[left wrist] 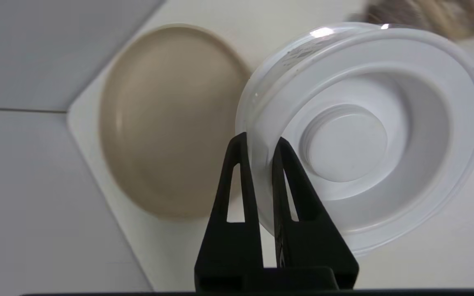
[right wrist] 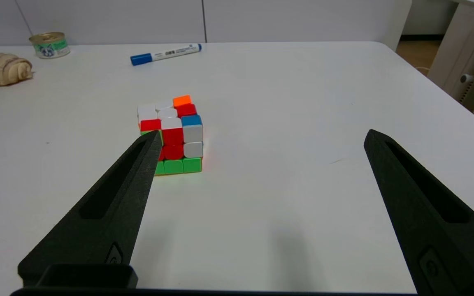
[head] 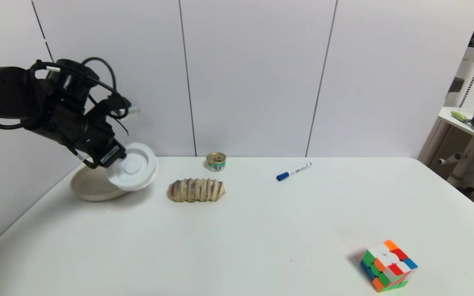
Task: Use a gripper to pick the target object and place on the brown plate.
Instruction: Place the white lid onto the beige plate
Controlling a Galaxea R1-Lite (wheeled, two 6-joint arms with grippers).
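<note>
The left hand [head: 115, 158] grips the white disc [head: 133, 166] by its rim, both dark fingers [left wrist: 288, 181] pinched close on the translucent edge (one on each side of it). The disc hangs tilted, its ringed face turned toward the head camera, and is lifted off the tabletop [head: 237, 230]. It sits over the plate's [head: 93, 186] edge on the side nearest the bread roll [head: 196, 190]; in the left wrist view the plate [left wrist: 167, 119] lies beside the disc [left wrist: 360, 135], its bowl bare. Whether the disc's low edge touches the plate's rim is hard to judge from the head view; it looks just clear.

The roll lies on the tabletop just beyond the plate, with the small tin can [head: 216, 161] near it toward the wall. A blue-capped marker [head: 293, 171] lies farther from the plate, past the can. The colour cube [head: 388, 265] stands well apart from the plate, at the tabletop's near side.

The right hand [right wrist: 261, 137] hovers low over the tabletop close to the cube [right wrist: 172, 135], fingers spread wide and holding nothing.
</note>
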